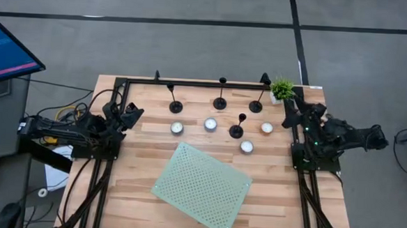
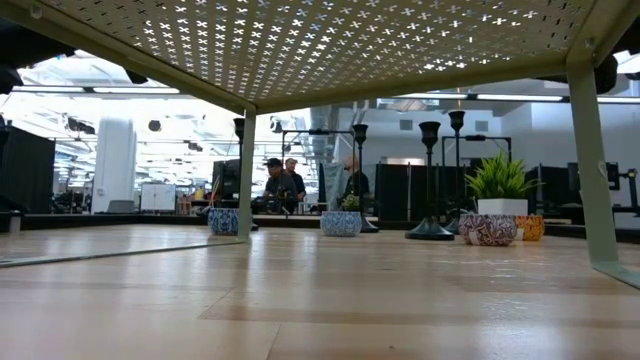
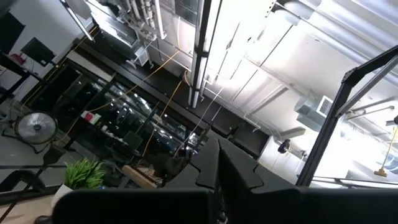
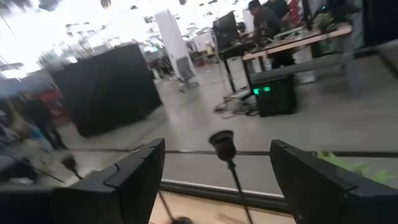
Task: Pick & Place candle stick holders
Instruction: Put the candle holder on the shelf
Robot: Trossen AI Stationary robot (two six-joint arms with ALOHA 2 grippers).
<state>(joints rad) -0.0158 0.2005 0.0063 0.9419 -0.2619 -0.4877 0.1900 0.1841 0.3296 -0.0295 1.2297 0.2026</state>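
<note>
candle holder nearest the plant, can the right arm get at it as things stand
Probably yes. That candle stick holder stands in the back row, with the right gripper close beside it, open and facing it. Only the potted plant stands near, off to the back side, and a candle, in front.

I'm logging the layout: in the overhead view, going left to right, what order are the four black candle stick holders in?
Left holder → middle-back holder → front holder → right holder.

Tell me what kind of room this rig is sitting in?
Probably a robotics lab or open workshop floor. The wooden table sits on grey concrete, a monitor stands at its side, and people at desks show behind the candle stick holders and strip lights overhead.
</note>
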